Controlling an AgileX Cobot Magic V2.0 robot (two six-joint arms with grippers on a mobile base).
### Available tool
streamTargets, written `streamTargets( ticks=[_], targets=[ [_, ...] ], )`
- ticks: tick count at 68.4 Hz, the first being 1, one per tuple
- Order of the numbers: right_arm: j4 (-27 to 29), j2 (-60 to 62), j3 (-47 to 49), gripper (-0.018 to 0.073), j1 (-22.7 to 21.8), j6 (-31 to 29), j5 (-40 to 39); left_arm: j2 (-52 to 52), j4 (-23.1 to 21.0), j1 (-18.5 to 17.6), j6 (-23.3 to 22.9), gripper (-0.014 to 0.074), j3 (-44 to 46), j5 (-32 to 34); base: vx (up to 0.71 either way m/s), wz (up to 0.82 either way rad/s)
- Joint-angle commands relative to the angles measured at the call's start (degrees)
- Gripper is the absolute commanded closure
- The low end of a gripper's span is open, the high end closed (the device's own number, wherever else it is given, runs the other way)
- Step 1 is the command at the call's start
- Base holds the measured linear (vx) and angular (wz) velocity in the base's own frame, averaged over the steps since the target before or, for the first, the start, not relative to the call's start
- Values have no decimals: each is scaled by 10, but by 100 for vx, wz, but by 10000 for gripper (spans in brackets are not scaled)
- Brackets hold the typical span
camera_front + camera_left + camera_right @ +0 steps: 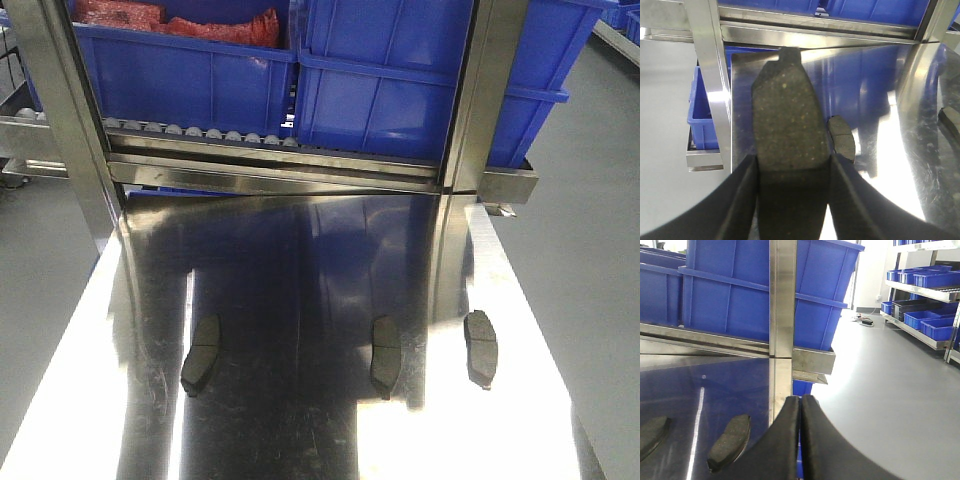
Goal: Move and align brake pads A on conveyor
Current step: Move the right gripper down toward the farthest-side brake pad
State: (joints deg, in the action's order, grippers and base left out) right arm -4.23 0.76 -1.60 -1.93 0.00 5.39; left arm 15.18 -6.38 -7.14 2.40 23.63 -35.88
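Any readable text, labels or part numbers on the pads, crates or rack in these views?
None readable in any view.
On the held brake pad in the left gripper: speckled face only, no marking.
On the three pads on the steel tabletop: no print visible.
On the blue crates: no labels showing.

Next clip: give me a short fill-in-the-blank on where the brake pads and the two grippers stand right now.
1. In the front view, ___ brake pads lie on the steel tabletop.
2. The left gripper is shut on a fourth ___.
3. The right gripper is ___ and holds nothing.
4. The crates on the roller rack are ___.
Missing words: three; brake pad; shut; blue.
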Motion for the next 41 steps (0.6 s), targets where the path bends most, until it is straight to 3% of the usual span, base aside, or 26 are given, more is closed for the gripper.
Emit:
streamTargets(
  ticks=[1,16,24,41],
  targets=[
    [-4,5,-7,571,-3,0,-44,4,-9,-3,-1,603,14,51,0,0],
    [-4,5,-6,571,-3,0,-78,4,-9,-3,-1,603,14,51,0,0],
    [15,3,0,571,-3,33,-118,4,-9,-3,-1,603,14,51,0,0],
    [25,-115,126,571,-3,32,1,4,-9,-3,-1,603,14,51,0,0]
  ],
)
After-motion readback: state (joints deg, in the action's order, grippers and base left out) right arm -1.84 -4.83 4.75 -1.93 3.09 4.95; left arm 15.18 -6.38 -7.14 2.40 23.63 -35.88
